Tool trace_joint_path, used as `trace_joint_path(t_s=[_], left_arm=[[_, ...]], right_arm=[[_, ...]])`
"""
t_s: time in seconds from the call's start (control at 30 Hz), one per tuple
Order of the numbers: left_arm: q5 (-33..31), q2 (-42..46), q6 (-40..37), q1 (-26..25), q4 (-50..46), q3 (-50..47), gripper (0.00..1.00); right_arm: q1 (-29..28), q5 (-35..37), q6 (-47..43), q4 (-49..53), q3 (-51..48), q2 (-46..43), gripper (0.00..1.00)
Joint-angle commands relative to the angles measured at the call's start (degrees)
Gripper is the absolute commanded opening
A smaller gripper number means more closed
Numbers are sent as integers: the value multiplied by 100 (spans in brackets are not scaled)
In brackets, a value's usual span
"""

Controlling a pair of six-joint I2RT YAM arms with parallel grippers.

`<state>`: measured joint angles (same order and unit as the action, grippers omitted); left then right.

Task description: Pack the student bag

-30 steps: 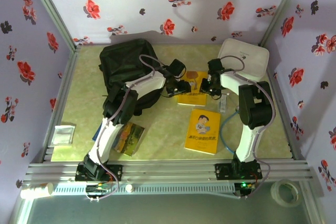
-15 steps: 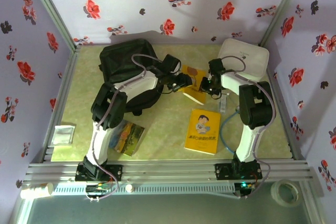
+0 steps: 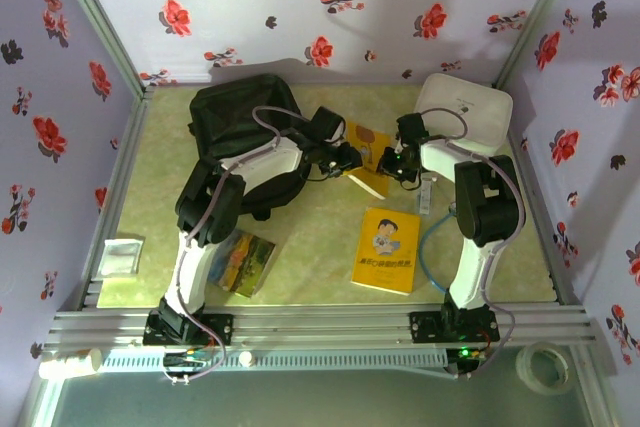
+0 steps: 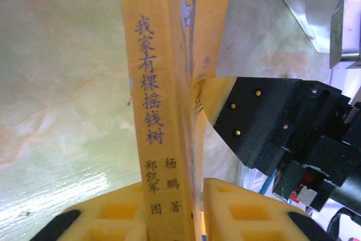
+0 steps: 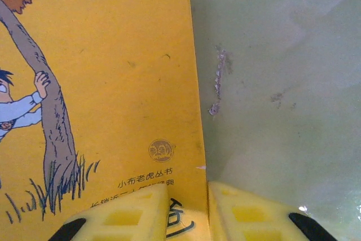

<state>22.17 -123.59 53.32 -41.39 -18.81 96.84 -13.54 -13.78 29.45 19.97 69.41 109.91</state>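
The student bag (image 3: 240,117), a black backpack, lies at the back left of the table. A yellow book (image 3: 366,152) is raised on edge between both grippers, right of the bag. My left gripper (image 3: 346,158) is shut on its spine (image 4: 155,111), which runs up between the yellow pads (image 4: 101,218). My right gripper (image 3: 399,163) is shut on the book's opposite edge. In the right wrist view, the cover (image 5: 113,83) fills the left side and its edge sits between the fingertips of my right gripper (image 5: 189,210). The black body of my right gripper (image 4: 271,128) shows behind the book.
A second yellow book (image 3: 388,249) lies flat in the middle front. A colourful book (image 3: 245,264) lies front left, by a white packet (image 3: 120,255). A white zip case (image 3: 465,112) sits at the back right. Flowered walls enclose the table.
My left gripper has closed on the yellow book's spine. The book has tipped up off the table and shifted slightly back. The right gripper kept its hold.
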Motion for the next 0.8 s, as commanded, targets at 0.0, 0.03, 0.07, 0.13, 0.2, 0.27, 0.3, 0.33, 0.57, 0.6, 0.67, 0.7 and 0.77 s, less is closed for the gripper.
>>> trace_joint_path(t_s=[0.0,0.03,0.07,0.13,0.2,0.27,0.3,0.33,0.57,0.6,0.67,0.7,0.77], left_arm=[[-81,137,-199,-27,60,-31,13],[-105,195,-236,-6,47,-54,7],[-128,255,-263,9,51,-74,2],[-154,433,-367,75,46,-134,0],[-159,673,-442,147,95,-217,0],[-161,980,-490,229,224,-382,0],[-164,1157,-493,286,326,-487,0],[-163,1326,-476,346,441,-604,0],[-161,2451,214,872,1857,-1752,0],[-166,2585,377,947,2139,-1927,0],[-162,2797,701,1041,2741,-2236,0],[-161,2876,878,1075,3054,-2388,0],[-213,2961,1162,1084,3514,-2554,0]], right_arm=[[-88,-151,238,-39,-247,-97,28],[-82,-163,335,-170,-325,-203,30],[-75,-196,407,-318,-413,-329,33],[-48,-362,614,-745,-640,-664,43],[-34,-562,784,-1067,-794,-996,55],[-19,-793,1021,-1267,-859,-1304,63],[-17,-916,1157,-1402,-896,-1467,66],[-22,-1015,1301,-1526,-924,-1599,69],[-80,-1478,3450,-3513,-1737,-2233,88],[-118,-1460,3800,-3756,-1846,-2281,89],[-256,-1413,4379,-4219,-2001,-2374,90],[-372,-1361,4627,-4487,-2051,-2419,91],[-603,-1220,4934,-4711,-2072,-2482,92]])
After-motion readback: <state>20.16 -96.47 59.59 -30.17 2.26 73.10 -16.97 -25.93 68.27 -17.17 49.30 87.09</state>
